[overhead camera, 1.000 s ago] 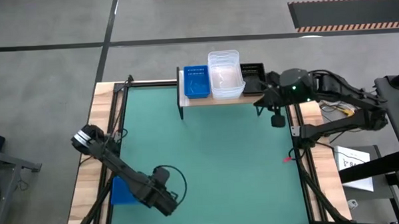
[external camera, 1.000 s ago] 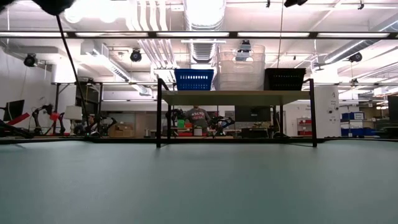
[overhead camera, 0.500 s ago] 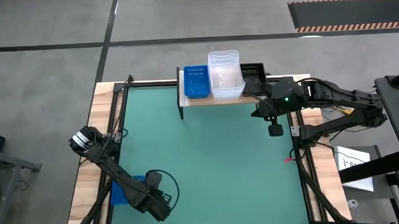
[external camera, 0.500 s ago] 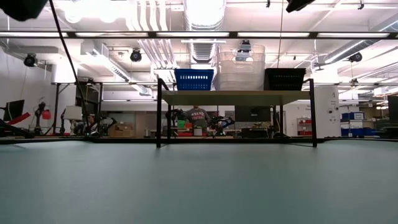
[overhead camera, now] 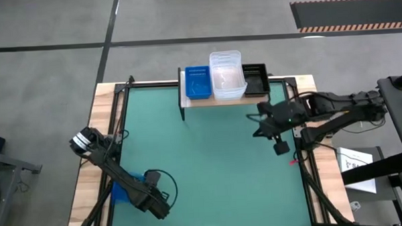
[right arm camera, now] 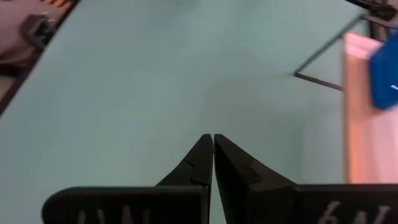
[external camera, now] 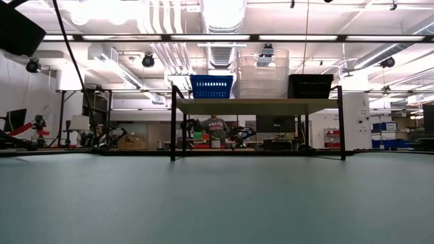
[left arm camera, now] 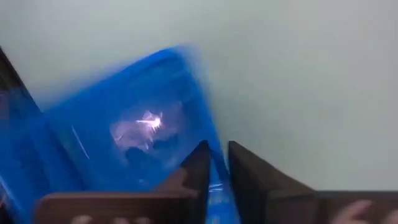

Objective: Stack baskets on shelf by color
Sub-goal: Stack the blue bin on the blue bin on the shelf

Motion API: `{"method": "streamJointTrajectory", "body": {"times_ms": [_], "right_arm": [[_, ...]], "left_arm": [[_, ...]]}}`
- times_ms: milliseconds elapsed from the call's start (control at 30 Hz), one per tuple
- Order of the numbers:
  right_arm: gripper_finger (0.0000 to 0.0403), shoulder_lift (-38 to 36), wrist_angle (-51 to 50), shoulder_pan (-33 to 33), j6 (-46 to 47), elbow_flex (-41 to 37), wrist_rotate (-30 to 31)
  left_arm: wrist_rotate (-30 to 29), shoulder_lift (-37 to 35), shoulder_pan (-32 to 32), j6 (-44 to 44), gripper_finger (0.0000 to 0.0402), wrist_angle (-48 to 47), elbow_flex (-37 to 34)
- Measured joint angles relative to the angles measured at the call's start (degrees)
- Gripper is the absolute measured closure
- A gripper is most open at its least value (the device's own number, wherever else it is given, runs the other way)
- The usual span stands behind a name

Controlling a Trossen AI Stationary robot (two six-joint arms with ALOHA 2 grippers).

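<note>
Blue basket (left arm camera: 134,146), near left: left gripper (left arm camera: 214,165) clamped on its wall. Next: carry to shelf (overhead camera: 207,101). Right gripper (right arm camera: 212,155) empty, fingers together.

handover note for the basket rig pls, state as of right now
Left gripper: shut on the rim of a blue basket at the table's near-left edge.
Right gripper: shut, empty, over the table's right side, near the shelf.
Shelf holds blue, clear and black baskets, side by side.
Left to do: carry the held blue basket onto the blue one.
</note>
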Motion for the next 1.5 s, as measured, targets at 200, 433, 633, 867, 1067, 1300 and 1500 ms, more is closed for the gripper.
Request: {"method": "streamJointTrajectory", "body": {"times_ms": [200,433,633,867,1067,1300,1500], "right_arm": [[0.0394,-0.13,0.12,7.34,3.08,-2.08,2.56],[0.0394,-0.09,5.43,14.29,8.11,-8.97,6.42],[0.0394,-0.09,13.59,17.18,10.17,-15.18,6.42],[0.0394,-0.18,26.42,17.48,8.08,-21.44,6.40],[0.0394,-1.27,41.62,17.46,3.41,-28.28,5.81],[0.0394,-3.31,43.89,17.46,6.61,-31.57,5.87],[0.0394,-3.47,44.18,17.46,8.60,-31.57,5.87]], "left_arm": [[-0.20,0.00,0.02,4.99,0.0398,-0.46,2.49],[-2.06,0.00,0.99,33.57,0.0400,-4.49,14.46],[-13.04,0.00,4.93,57.23,0.0401,-11.77,26.57],[-22.49,-0.02,13.27,83.38,0.0401,-11.78,37.96],[-23.88,-0.02,22.46,100.72,0.0401,-11.52,42.04],[-28.30,-0.02,35.78,116.98,0.0401,-15.07,44.93],[-30.40,-0.04,47.77,126.65,0.0401,-14.14,48.71]]}}
